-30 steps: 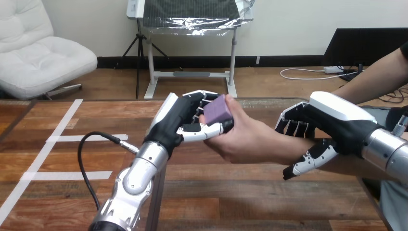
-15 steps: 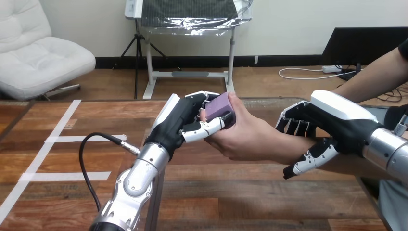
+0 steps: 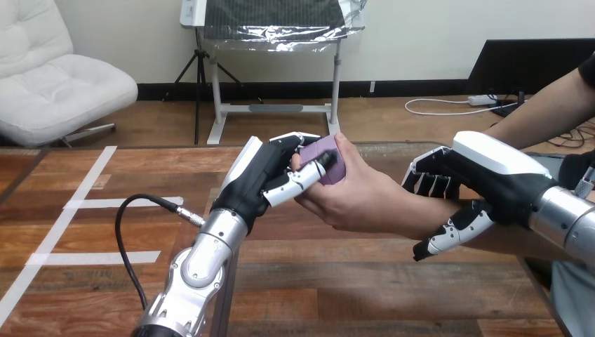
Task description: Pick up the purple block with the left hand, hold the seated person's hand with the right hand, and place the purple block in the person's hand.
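Observation:
The purple block (image 3: 323,159) is held above the table's middle, pinched between the thumb and fingers of my left hand (image 3: 270,179). It rests against the palm of the person's hand (image 3: 354,196), which reaches in from the right and cups it with its fingers rising behind the block. My right hand (image 3: 477,186) is held open around the person's forearm, fingers over the top and thumb underneath.
A black cable (image 3: 140,210) loops over the wooden table (image 3: 105,295) beside my left forearm. White tape lines (image 3: 77,203) mark the table's left part.
The person's fingers have closed further round the block, and the block has tipped and sunk a little into the palm. My left thumb has shifted up across the block's front. My right hand has not moved.

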{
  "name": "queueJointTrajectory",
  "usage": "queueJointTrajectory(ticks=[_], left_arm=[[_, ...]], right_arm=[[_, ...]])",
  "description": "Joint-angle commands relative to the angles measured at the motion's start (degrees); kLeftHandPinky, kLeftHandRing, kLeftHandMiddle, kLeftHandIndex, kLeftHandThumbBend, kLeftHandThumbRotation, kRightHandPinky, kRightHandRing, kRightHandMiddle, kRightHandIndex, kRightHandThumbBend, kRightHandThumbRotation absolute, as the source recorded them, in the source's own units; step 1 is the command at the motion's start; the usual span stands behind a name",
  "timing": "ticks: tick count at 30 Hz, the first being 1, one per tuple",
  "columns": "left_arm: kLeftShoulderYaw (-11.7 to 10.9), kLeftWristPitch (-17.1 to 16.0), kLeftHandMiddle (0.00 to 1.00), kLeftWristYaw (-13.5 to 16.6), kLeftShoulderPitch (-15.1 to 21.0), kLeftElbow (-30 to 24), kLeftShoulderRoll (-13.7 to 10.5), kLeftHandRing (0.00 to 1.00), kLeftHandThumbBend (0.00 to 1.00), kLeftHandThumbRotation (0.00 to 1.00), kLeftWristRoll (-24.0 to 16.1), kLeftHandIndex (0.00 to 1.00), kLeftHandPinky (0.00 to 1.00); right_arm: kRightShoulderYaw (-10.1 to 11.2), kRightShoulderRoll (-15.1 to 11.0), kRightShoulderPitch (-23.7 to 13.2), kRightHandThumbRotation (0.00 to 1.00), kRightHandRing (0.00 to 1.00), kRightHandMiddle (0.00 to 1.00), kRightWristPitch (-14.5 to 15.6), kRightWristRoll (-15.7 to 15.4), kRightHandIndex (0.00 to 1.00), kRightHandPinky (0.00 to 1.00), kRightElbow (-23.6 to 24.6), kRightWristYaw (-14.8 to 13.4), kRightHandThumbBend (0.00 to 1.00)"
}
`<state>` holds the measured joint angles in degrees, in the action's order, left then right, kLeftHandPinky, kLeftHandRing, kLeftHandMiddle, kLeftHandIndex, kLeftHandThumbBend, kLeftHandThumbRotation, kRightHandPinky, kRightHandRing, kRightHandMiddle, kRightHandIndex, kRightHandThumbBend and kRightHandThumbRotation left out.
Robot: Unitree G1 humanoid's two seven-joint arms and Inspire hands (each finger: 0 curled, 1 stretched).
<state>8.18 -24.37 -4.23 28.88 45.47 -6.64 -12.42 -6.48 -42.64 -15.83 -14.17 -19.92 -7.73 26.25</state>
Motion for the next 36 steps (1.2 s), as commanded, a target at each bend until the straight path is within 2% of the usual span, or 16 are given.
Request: queueJointTrajectory(ticks=[1, 12, 26, 34, 36], left_arm=[[-1.6, -1.8, 0.66, 2.3, 2.0, 0.4, -1.5, 0.65, 0.34, 0.88, 0.2, 0.69, 0.65], [-1.6, -3.1, 0.67, 3.4, 2.3, 1.9, -1.6, 0.66, 0.45, 0.98, 0.2, 0.69, 0.66], [-1.4, -4.1, 0.68, 5.0, 2.6, 3.4, -1.8, 0.67, 0.53, 1.0, 0.2, 0.68, 0.65], [-1.1, -4.2, 0.68, 6.1, 2.4, 3.5, -1.7, 0.69, 0.65, 1.0, -0.1, 0.68, 0.63], [-1.0, -4.1, 0.68, 6.2, 2.3, 3.3, -1.7, 0.69, 0.71, 1.0, -0.2, 0.69, 0.63]], right_arm=[[-1.3, 1.8, 1.4, 0.07, 0.48, 0.52, -0.4, 0.8, 0.56, 0.44, -1.4, 0.6, 0.87], [-1.1, 1.8, 1.6, 0.07, 0.49, 0.53, -0.3, 0.8, 0.57, 0.44, -1.2, 0.6, 0.87], [-1.1, 1.8, 1.5, 0.07, 0.49, 0.53, -0.6, 0.7, 0.57, 0.44, -1.6, 0.5, 0.87], [-1.0, 1.8, 1.8, 0.08, 0.49, 0.52, -0.8, 0.8, 0.57, 0.44, -1.4, 0.3, 0.87], [-0.9, 1.8, 1.9, 0.08, 0.49, 0.52, -0.9, 0.8, 0.57, 0.44, -1.3, 0.3, 0.87]])
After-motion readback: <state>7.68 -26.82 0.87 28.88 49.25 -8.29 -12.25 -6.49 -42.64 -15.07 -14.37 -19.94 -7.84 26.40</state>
